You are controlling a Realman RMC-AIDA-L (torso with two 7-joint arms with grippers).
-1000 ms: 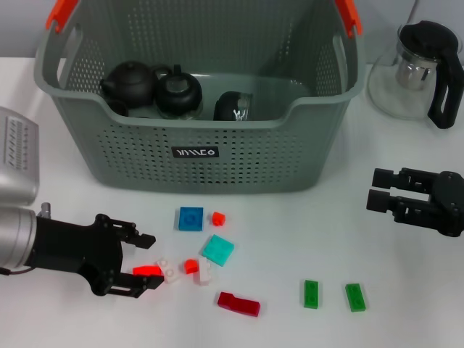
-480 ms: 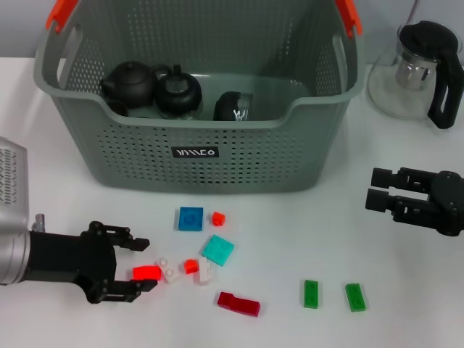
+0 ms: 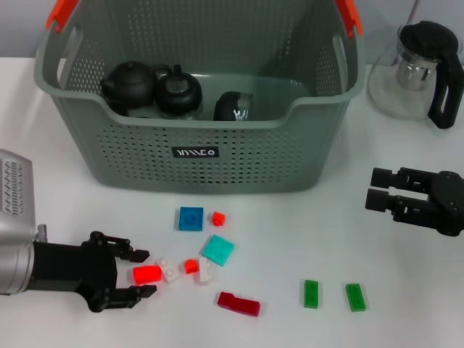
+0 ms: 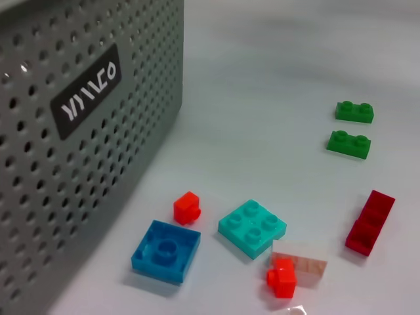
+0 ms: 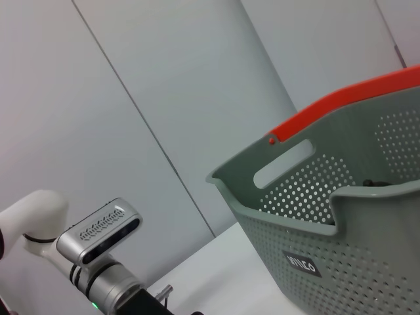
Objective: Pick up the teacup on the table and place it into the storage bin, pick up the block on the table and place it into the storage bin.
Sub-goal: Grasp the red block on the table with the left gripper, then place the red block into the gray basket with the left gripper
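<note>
The grey-green storage bin stands at the back of the table. It holds two dark teapots and a dark teacup. Several blocks lie in front of it. My left gripper is low over the table at the front left, open, with one finger on either side of a bright red block that rests on the table. My right gripper hovers open and empty at the right. The left wrist view shows the bin wall and the blocks, not that arm's fingers.
Other blocks lie nearby: blue, teal, small orange-red, dark red and two green. A clear block touches the bright red one. A glass teapot stands at the back right.
My left gripper has dropped lower, and its fingers have narrowed around the bright red block. The right arm has not moved.
</note>
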